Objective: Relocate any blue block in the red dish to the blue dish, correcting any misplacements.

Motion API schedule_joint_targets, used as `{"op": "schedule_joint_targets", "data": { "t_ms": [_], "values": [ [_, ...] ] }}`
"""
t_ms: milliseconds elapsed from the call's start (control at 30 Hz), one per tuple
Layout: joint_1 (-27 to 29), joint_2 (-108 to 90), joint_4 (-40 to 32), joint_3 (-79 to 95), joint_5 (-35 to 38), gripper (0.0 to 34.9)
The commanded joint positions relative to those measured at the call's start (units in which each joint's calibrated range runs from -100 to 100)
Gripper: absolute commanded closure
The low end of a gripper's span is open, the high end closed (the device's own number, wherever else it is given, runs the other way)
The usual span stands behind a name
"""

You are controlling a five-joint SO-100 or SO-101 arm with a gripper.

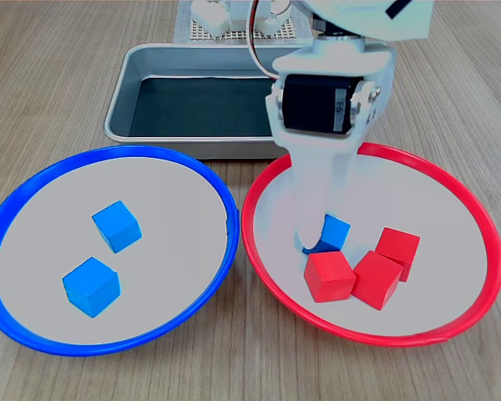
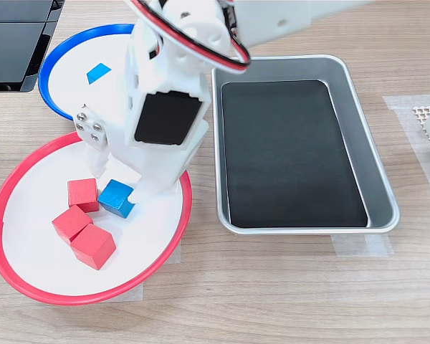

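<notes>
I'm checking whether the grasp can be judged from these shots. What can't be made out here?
- Gripper closure: in both exterior views its own white body hides whether both fingers touch the blue block.
- Blue dish: in the second exterior view the arm covers much of it; only one blue cube shows.
- Metal tray: the arm hides its right end in the first exterior view.

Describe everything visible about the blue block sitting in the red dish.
The blue block is a small bright-blue cube with a smooth, matte look and crisp edges, the same size as the red cubes beside it. It rests flat on the grey inside of the red dish, turned at an angle to the second exterior view's frame. One red cube sits right against it. The gripper straddles it from above, a fingertip on each side; whether the fingers press it cannot be told. In the first exterior view the white finger hides part of it.
</notes>
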Motion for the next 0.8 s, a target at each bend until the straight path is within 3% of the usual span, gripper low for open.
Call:
{"op": "schedule_joint_targets", "data": {
  "t_ms": [0, 767],
  "values": [
    [-0.1, -2.2, -0.4, -0.9, 0.2, 22.8],
    [-2.2, -0.4, -0.7, 0.4, 0.5, 25.8]
  ]
}}
